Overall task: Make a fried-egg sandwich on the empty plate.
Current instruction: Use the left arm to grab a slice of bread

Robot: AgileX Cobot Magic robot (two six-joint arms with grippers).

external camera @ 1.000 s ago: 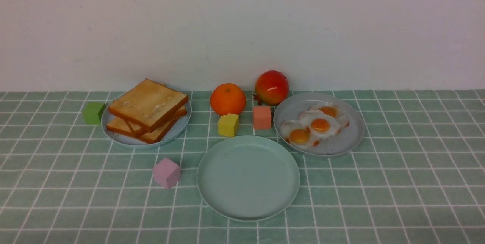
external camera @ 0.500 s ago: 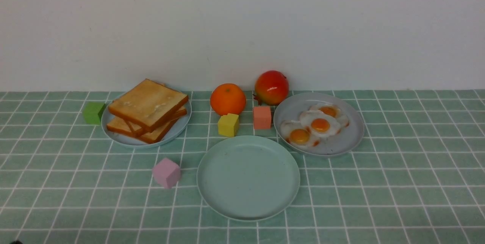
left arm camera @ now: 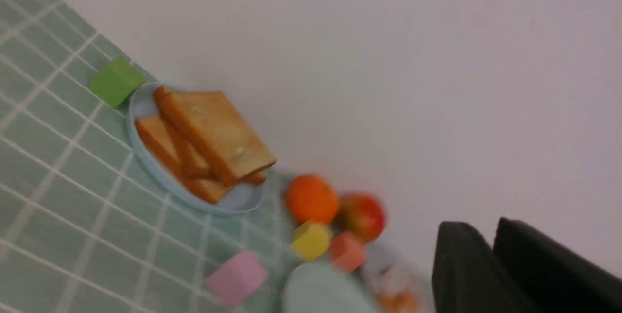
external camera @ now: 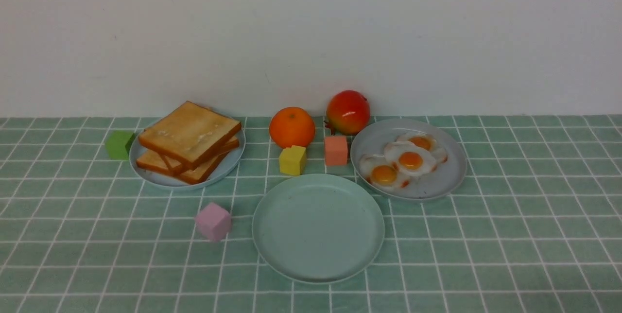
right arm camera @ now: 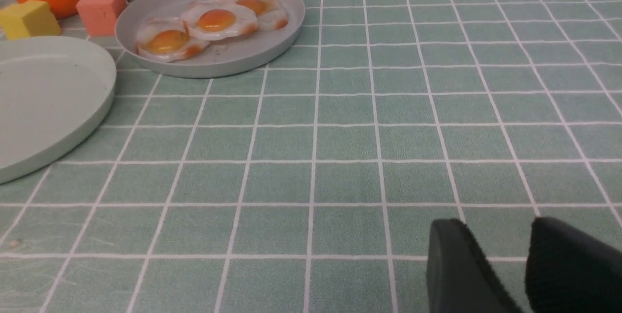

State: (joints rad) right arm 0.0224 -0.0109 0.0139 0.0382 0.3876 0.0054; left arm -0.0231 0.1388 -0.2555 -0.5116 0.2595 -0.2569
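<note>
The empty plate [external camera: 318, 228], mint green, lies bare at the middle front of the table; it also shows in the right wrist view [right arm camera: 43, 104]. No fried-egg sandwich exists: several toast slices [external camera: 189, 140] are stacked on a pale blue plate [external camera: 228, 165] at the back left, and three fried eggs [external camera: 410, 160] lie on a grey plate [external camera: 437, 186] at the back right. Neither arm shows in the front view. My left gripper [left arm camera: 481, 225] is raised and tilted, its black fingers together and holding nothing. My right gripper [right arm camera: 495, 225] hovers low over bare cloth, open and empty, well short of the eggs [right arm camera: 214, 21].
An orange [external camera: 292, 127] and a red fruit [external camera: 348, 112] stand by the back wall. A yellow block [external camera: 292, 160] and a salmon block [external camera: 336, 150] sit just behind the mint plate. A pink block [external camera: 213, 221] lies to its left, and a green block [external camera: 119, 145] beside the toast plate.
Nothing on the table has moved. A dark tip that showed at the front view's bottom left corner half a second ago is gone.
</note>
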